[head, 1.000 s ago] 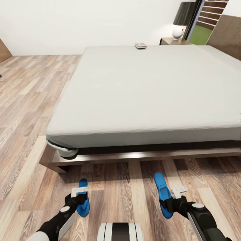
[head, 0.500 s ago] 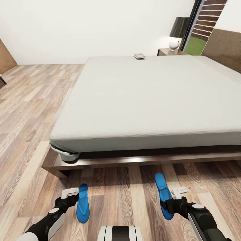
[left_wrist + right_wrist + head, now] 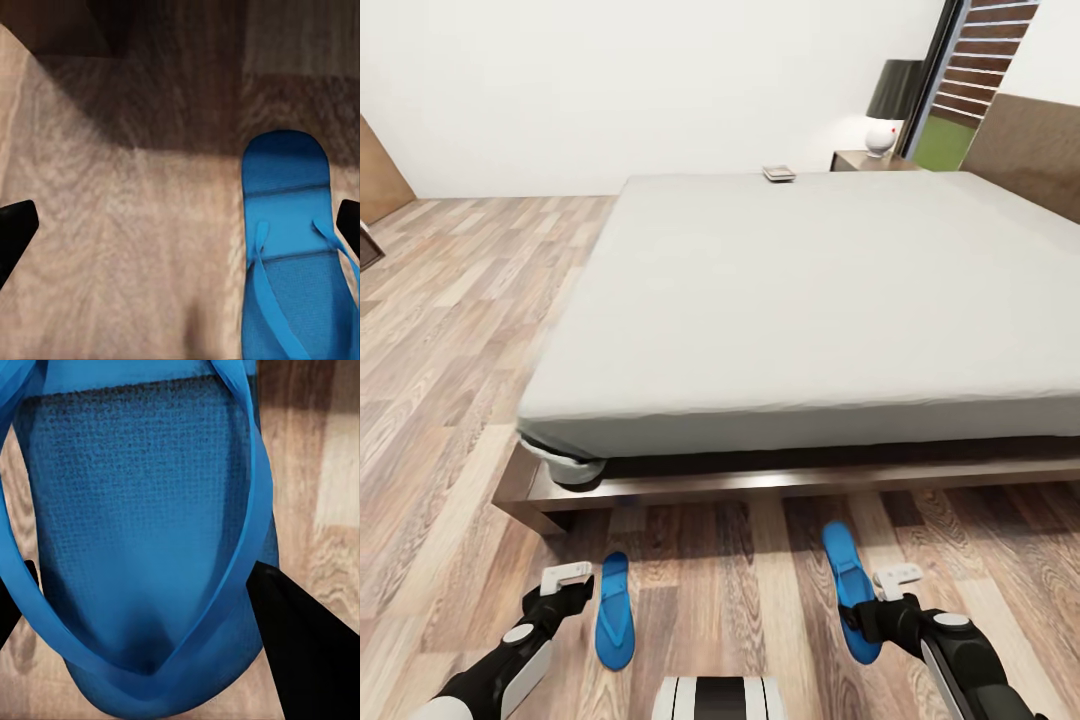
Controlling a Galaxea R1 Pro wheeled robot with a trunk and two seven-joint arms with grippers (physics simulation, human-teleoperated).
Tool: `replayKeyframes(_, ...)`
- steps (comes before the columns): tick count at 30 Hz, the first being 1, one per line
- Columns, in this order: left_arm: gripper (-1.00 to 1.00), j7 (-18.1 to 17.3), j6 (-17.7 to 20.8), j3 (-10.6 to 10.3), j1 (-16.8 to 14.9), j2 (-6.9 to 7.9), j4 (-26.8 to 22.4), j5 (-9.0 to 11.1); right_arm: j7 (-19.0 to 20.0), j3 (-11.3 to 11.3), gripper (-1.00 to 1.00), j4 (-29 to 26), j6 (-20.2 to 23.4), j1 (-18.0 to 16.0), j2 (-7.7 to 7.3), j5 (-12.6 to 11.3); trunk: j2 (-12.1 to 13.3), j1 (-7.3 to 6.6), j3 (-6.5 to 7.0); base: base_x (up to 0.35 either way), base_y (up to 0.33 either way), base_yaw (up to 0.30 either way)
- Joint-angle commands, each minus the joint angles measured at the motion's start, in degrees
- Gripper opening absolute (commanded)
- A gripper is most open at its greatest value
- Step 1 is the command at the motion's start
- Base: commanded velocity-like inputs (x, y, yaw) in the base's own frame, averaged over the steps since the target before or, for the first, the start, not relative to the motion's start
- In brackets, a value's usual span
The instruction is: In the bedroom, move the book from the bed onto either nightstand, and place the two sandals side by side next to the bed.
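The right gripper (image 3: 866, 612) is seen closed on the right sandal (image 3: 849, 585), its black fingers (image 3: 296, 645) pressed against the sole's edge and strap. The left gripper (image 3: 573, 590) is spread wide and holds nothing; the left sandal (image 3: 614, 610) lies flat on the floor (image 3: 450, 330) just beside it. Both sandals are positioned near the foot of the bed (image 3: 810, 300), well apart from each other. The book (image 3: 779, 173) rests at the mattress's far edge, near the nightstand (image 3: 865, 160).
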Motion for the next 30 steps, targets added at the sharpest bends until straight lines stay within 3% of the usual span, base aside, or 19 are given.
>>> replayKeyframes(1,1.0,0.4,-0.3,-0.5,0.0,0.05,0.0,0.4,0.4,-0.1,-1.0,-0.1,0.3,0.0,0.0,0.4,0.0,-0.01,-0.04,0.0,0.151,0.0)
replayKeyframes(20,1.0,0.3,-0.7,-0.5,0.0,0.04,0.0,0.3,0.4,0.3,-1.0,0.0,0.3,0.0,0.26,0.7,0.0,-0.01,-0.04,0.0,0.128,0.0)
replayKeyframes(30,1.0,0.3,-0.7,-0.5,0.0,0.04,0.0,0.3,0.4,0.4,-1.0,0.0,0.3,0.0,0.27,0.7,0.0,-0.01,-0.04,0.0,0.242,0.0)
